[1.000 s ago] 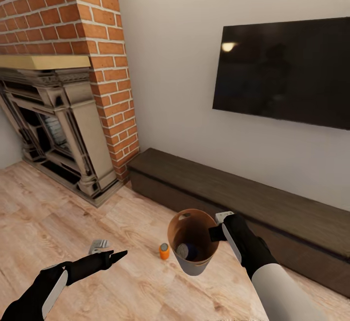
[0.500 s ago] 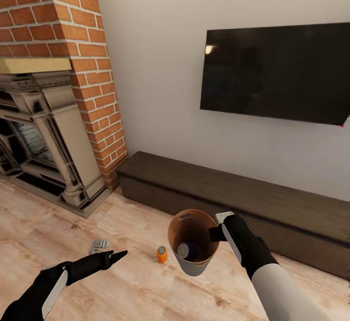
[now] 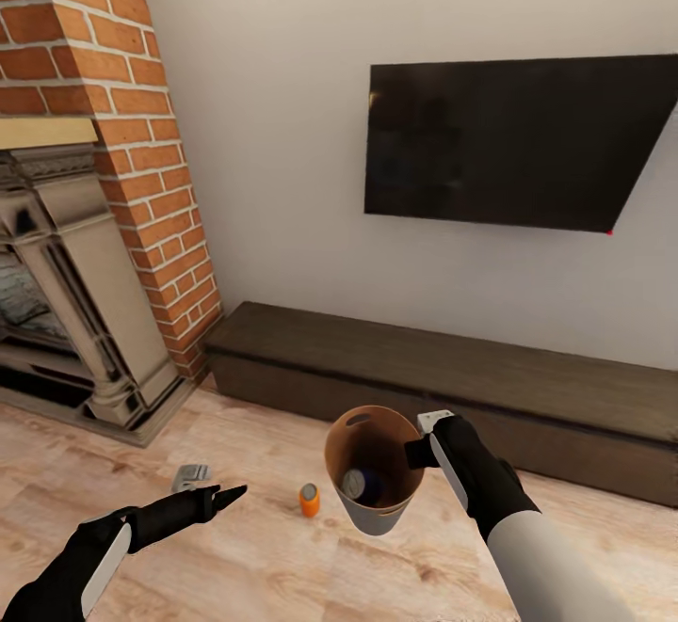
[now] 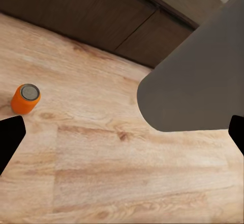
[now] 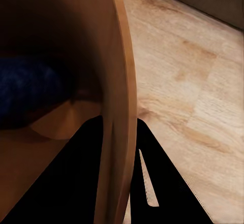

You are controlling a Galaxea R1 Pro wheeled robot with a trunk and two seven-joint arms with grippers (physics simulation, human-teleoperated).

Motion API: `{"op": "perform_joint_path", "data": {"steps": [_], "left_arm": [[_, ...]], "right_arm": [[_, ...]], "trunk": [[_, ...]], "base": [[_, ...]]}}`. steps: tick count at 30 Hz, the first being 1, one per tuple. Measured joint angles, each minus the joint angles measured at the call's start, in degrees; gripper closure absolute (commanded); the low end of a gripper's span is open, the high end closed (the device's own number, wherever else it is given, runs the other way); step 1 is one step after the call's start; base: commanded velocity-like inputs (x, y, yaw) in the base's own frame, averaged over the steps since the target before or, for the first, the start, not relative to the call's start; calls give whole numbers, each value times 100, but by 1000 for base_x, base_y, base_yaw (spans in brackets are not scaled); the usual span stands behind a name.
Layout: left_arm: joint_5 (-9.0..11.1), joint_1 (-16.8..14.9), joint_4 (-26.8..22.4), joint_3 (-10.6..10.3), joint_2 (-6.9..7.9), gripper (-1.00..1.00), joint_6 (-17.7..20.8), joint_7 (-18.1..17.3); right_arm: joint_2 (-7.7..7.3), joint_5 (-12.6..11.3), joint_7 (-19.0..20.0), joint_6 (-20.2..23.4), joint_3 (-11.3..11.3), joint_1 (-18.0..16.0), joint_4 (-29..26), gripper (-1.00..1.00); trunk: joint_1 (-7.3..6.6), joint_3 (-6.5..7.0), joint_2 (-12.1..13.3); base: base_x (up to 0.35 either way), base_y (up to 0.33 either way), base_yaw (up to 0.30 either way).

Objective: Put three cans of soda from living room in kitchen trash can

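**Panned right, bucket in grip**

Swung rightward since a second ago, sliding fireplace (image 3: 66,274) and television (image 3: 518,147) leftward. Right gripper (image 3: 424,438) clamped on tash can (image 3: 375,509) rim, dark blue can (image 3: 361,485) inside. Left gripper (image 3: 226,495) spread, empty. Orange can (image 3: 309,500) upright on floor, just left of tash can.

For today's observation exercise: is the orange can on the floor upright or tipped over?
Upright. The orange can stands on the plank floor, its round grey top facing up.

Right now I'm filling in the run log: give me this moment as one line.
place: living room | right gripper: shut on trash can rim | in can: blue soda can | floor: orange soda can | left gripper: open, empty
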Motion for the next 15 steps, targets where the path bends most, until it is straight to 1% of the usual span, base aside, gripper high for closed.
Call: {"op": "perform_joint_path", "data": {"steps": [15], "left_arm": [[0,-4,26,0,0,-100,0,0]], "right_arm": [[0,0,0,0,-8,0,0,100]], "trunk": [[0,59,0]], "base": [[0,269,-256]]}}
